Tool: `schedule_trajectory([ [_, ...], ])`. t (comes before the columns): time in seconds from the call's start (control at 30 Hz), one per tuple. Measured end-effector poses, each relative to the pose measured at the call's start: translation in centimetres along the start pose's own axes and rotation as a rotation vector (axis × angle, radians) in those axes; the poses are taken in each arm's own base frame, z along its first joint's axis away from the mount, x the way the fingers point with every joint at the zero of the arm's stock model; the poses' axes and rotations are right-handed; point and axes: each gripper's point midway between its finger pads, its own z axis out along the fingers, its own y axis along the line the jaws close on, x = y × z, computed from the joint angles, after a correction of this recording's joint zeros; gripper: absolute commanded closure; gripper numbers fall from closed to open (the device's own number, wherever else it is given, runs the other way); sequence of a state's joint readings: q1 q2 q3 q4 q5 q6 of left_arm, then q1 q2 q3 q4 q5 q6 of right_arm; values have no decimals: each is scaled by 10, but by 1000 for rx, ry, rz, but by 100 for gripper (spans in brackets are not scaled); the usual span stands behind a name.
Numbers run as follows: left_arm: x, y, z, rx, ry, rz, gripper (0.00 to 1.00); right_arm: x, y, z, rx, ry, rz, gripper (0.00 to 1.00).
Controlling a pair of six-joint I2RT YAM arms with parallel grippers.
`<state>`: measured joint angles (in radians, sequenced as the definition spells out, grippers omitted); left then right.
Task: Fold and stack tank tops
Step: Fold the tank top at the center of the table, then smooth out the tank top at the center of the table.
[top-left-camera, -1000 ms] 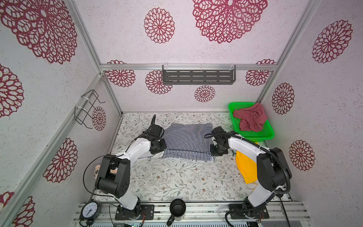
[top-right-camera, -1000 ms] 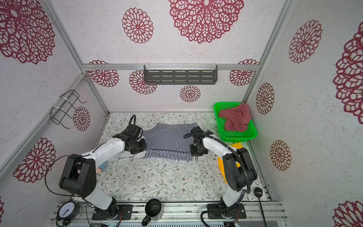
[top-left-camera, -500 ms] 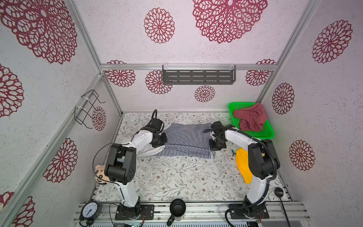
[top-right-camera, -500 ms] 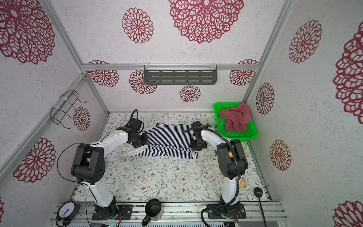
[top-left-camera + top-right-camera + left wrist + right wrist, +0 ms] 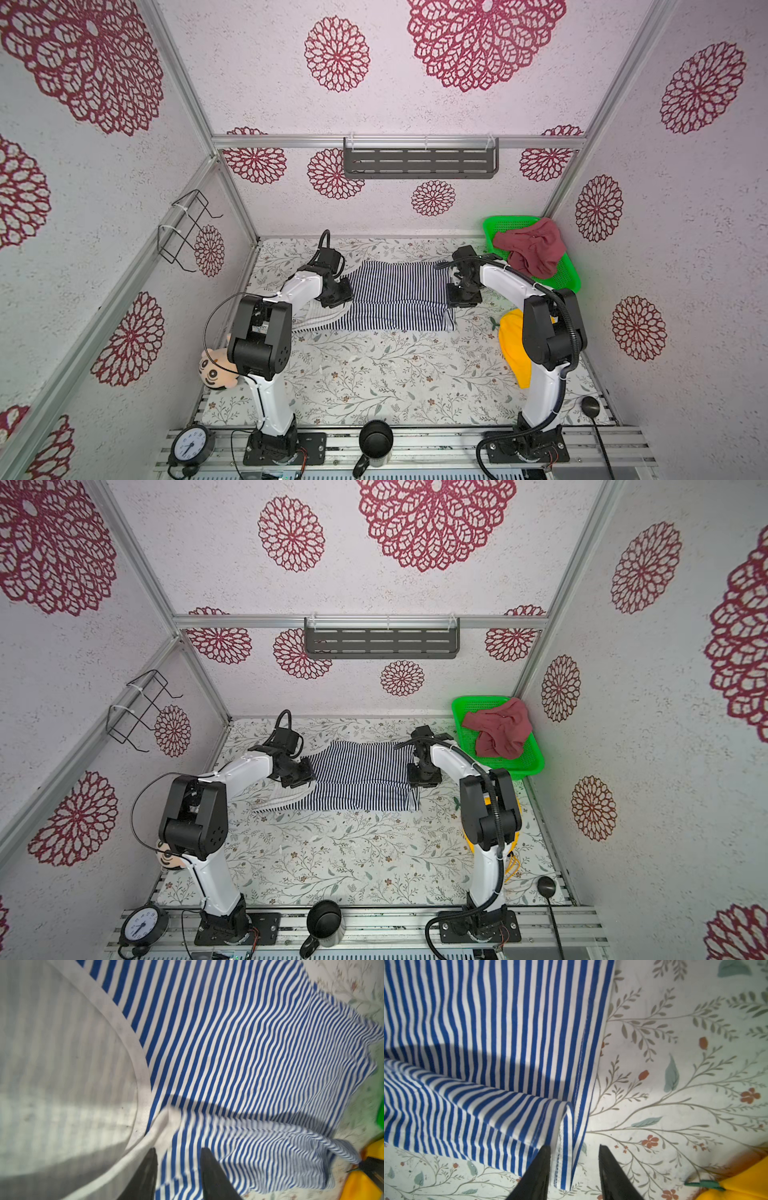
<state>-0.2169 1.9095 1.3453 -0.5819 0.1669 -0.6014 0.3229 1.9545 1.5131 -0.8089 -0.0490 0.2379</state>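
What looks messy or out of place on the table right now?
The striped tank top is folded unevenly: a pale inside-out flap sticks out beside the left gripper, and a hem ridge stands up at the right gripper. The red tank top lies crumpled in the green basket.

White walls point(image 5: 395, 112) (maroon rosettes point(image 5: 337, 54)), grey shelf point(image 5: 419, 163), floral tabletop point(image 5: 374, 374).

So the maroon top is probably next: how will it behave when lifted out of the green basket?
Probably floppy: the maroon top lies crumpled in loose folds in the green basket. Being thin cloth, it is likely light. Pinched at one spot, it would probably hang and unfurl.
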Motion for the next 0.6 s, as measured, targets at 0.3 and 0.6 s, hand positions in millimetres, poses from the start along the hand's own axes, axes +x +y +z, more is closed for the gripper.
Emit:
schedule_trajectory([
  [0.3,-17,-7,-27,25,-79,6,42,23,15,-48,-1,-106,-43,63],
  [0.6,32,-23,-30,65,-69,6,55,21,30,-35,-5,-121,-35,75],
])
